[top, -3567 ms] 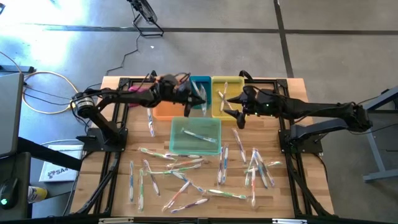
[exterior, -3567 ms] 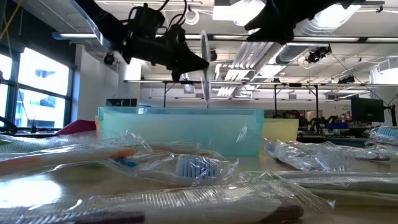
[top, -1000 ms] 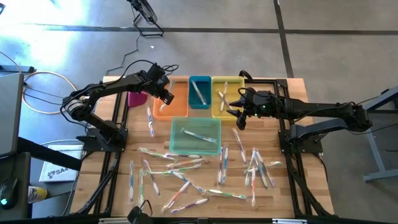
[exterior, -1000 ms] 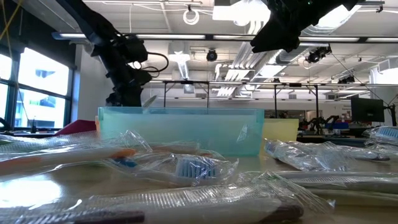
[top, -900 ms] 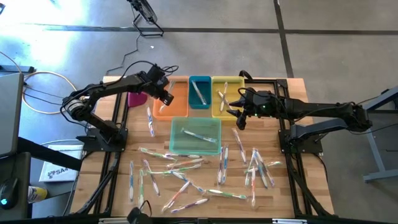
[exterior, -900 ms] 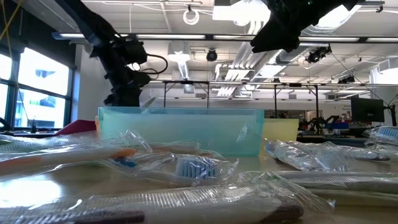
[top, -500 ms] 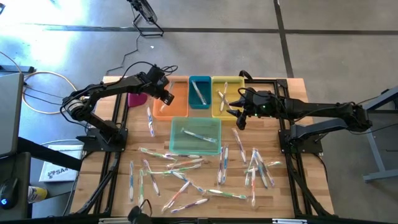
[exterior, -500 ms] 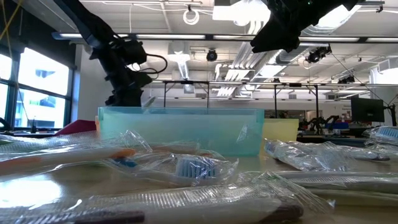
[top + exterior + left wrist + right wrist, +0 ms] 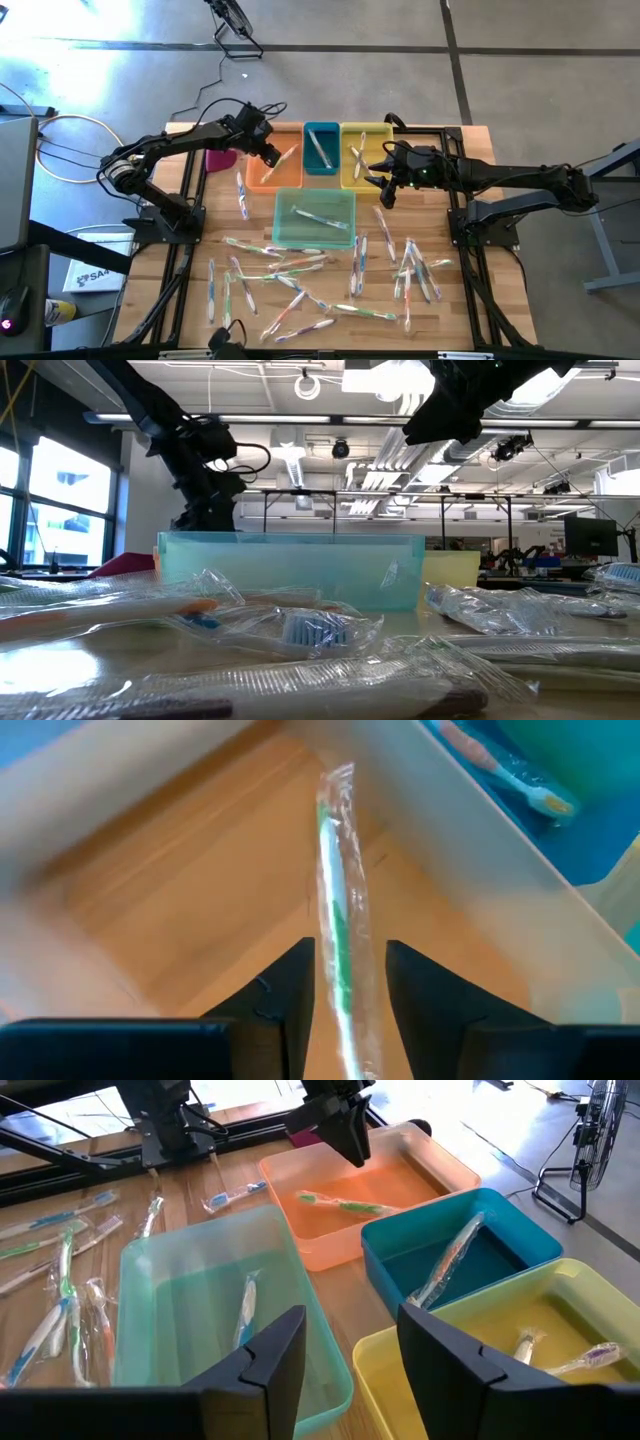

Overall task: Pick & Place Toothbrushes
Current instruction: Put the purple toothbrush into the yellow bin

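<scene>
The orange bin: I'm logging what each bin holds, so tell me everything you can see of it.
The orange bin is a rectangular tray of translucent orange plastic with low walls and an open top, standing upright on the wooden table, close beside the blue bin. One wrapped toothbrush with green accents lies on its floor. The left gripper hangs just above it, jaws open around nothing.

You have two black, slim, jointed arms. The left arm carries thin looping black cables near its wrist; the right arm has a long straight forearm. Each ends in dark, flat, tapered fingers.
</scene>
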`<state>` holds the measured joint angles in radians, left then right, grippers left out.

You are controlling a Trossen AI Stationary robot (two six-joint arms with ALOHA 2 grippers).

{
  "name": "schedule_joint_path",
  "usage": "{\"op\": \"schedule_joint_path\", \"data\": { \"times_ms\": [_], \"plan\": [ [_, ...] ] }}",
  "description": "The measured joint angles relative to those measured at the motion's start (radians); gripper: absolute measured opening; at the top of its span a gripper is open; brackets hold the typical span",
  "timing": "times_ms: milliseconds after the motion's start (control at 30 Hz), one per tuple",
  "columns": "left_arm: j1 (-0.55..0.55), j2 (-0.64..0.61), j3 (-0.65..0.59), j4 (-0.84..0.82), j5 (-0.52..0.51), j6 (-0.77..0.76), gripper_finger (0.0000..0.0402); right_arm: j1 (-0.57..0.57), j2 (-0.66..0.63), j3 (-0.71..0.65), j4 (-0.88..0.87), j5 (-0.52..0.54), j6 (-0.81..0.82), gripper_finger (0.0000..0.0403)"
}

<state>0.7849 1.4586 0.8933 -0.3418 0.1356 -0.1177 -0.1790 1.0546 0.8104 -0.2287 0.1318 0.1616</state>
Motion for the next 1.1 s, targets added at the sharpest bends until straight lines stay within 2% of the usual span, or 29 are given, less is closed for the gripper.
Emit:
{"op": "schedule_joint_path", "data": {
  "times_ms": [200, 367, 633, 900, 1100],
  "plan": [
    [0.000, 0.000, 0.000, 0.102, 0.000, 0.052, 0.0101, 0.000, 0.000, 0.000, 0.000, 0.000, 0.000, 0.0151],
    [0.000, 0.000, 0.000, 0.199, 0.019, 0.087, 0.0061, 0.000, 0.000, 0.000, 0.000, 0.000, 0.000, 0.0151],
    [0.000, 0.000, 0.001, 0.232, 0.041, 0.124, 0.0004, 0.000, 0.000, 0.000, 0.000, 0.001, -0.008, 0.0151],
    [-0.001, 0.000, 0.001, 0.240, 0.040, 0.164, 0.0004, 0.000, 0.000, 0.000, 0.000, 0.000, -0.004, 0.0151],
    [-0.047, -0.001, 0.001, 0.263, 0.041, 0.200, 0.0005, 0.000, 0.000, 0.000, 0.000, -0.003, 0.006, 0.0151]
  ]
}}
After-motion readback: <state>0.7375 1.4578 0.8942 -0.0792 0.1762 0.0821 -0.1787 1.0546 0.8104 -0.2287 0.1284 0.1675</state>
